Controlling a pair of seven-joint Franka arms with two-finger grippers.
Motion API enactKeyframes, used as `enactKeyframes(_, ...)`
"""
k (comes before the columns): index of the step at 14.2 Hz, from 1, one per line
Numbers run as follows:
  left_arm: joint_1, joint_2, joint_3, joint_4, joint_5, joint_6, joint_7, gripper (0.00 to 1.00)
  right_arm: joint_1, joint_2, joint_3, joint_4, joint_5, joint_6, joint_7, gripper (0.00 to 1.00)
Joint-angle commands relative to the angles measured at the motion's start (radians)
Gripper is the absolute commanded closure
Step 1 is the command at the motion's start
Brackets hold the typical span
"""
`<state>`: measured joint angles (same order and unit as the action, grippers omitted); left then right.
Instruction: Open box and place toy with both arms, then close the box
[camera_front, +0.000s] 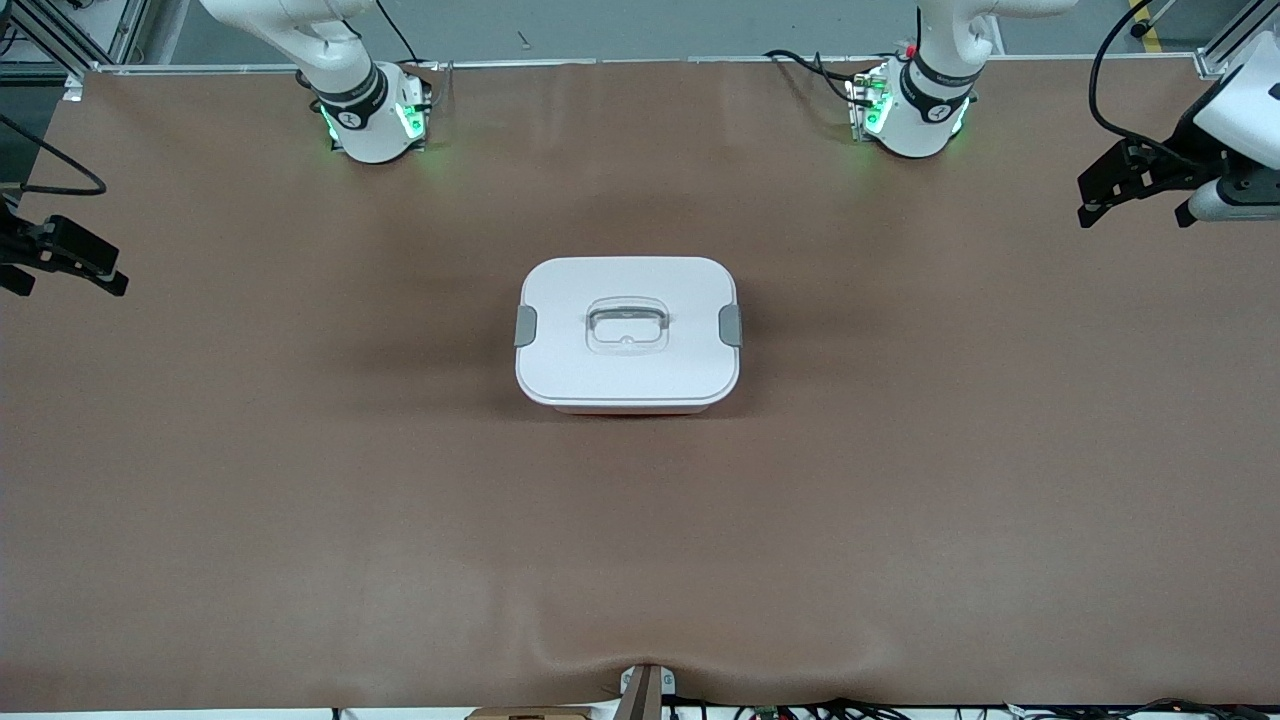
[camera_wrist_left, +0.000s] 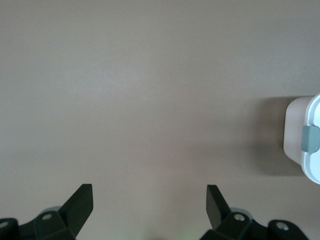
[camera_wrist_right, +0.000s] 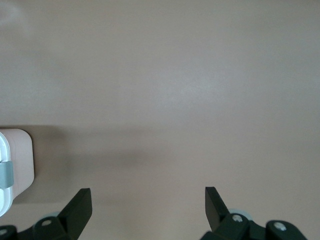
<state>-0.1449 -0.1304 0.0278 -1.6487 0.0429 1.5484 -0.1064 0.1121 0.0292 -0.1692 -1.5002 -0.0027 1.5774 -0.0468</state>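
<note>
The box (camera_front: 627, 335) stands in the middle of the table with its white lid on, both grey side clips (camera_front: 525, 326) down, and the clear recessed handle (camera_front: 627, 326) on top. A corner of it shows in the left wrist view (camera_wrist_left: 306, 142) and in the right wrist view (camera_wrist_right: 12, 165). The toy is out of view. My left gripper (camera_front: 1135, 190) hangs open and empty over the left arm's end of the table; its fingers (camera_wrist_left: 80, 202) stand wide apart. My right gripper (camera_front: 60, 260) hangs open and empty over the right arm's end; its fingers (camera_wrist_right: 79, 204) are wide apart too.
Both arm bases (camera_front: 372, 115) stand at the table edge farthest from the front camera. The brown table cover (camera_front: 640, 560) is bare around the box. A small bracket (camera_front: 645, 690) sits at the table edge nearest the front camera.
</note>
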Motion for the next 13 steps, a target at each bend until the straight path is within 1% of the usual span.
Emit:
enactKeyframes(1,-0.007,0.018,-0.008,0.039,-0.009,-0.025,-0.042,0.0,-0.009,-0.006,0.005,0.009,-0.003,-0.02,-0.002,0.0)
enactKeyframes(3,-0.005,0.021,-0.014,0.044,-0.008,-0.025,-0.042,0.0,-0.011,-0.008,0.004,0.011,-0.008,-0.02,-0.002,0.0)
enactKeyframes(6,-0.005,0.048,-0.014,0.082,-0.005,-0.036,-0.042,0.0,-0.011,-0.006,0.008,0.011,-0.003,-0.02,0.002,0.0)
enactKeyframes(13,0.002,0.048,-0.014,0.081,-0.017,-0.04,-0.033,0.0,-0.014,-0.009,0.007,0.012,-0.003,-0.025,0.001,0.0)
